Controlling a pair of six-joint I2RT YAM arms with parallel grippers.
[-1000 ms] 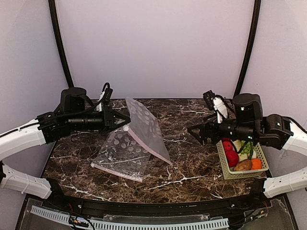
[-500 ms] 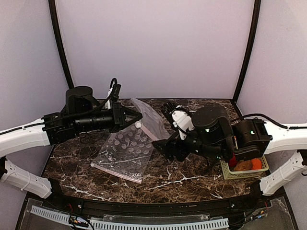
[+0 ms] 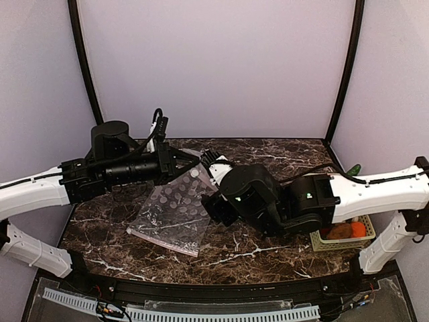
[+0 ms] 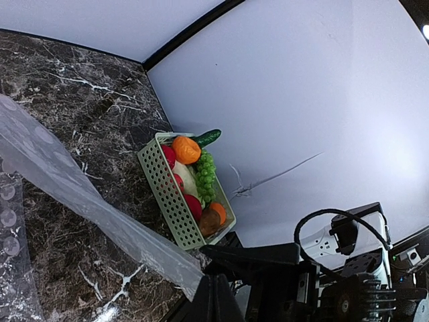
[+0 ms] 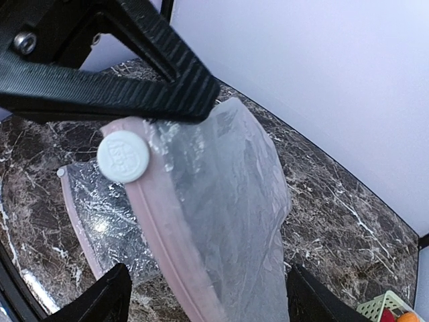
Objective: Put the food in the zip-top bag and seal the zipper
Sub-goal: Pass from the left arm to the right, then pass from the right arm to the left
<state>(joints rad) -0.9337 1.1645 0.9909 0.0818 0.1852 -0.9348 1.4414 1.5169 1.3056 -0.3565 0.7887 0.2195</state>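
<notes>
My left gripper [image 3: 190,165] [image 4: 216,290] is shut on the mouth edge of the zip-top bag [image 5: 228,201], holding that clear film up off the table. The pinkish zipper [image 5: 155,231] runs down the raised edge below a white round tab [image 5: 123,155]. My right gripper [image 5: 209,290] is open, its fingers [image 5: 112,300] wide apart on either side of the bag's mouth edge and close to it, touching nothing. The food [image 4: 194,176] lies in the pale green basket [image 4: 166,193] at the right: red apples, orange ones, green grapes, a brown potato [image 3: 340,231].
A second dotted bag [image 3: 171,213] lies flat on the marble table [image 3: 268,251] under the raised one. My right arm [image 3: 268,201] stretches across the table's middle and covers part of the basket [image 3: 335,245]. Black frame posts stand at both back corners.
The right arm swung left from above the basket to the raised bag, its jaws narrowing slightly. The left gripper carried the bag's edge a little to the right.
</notes>
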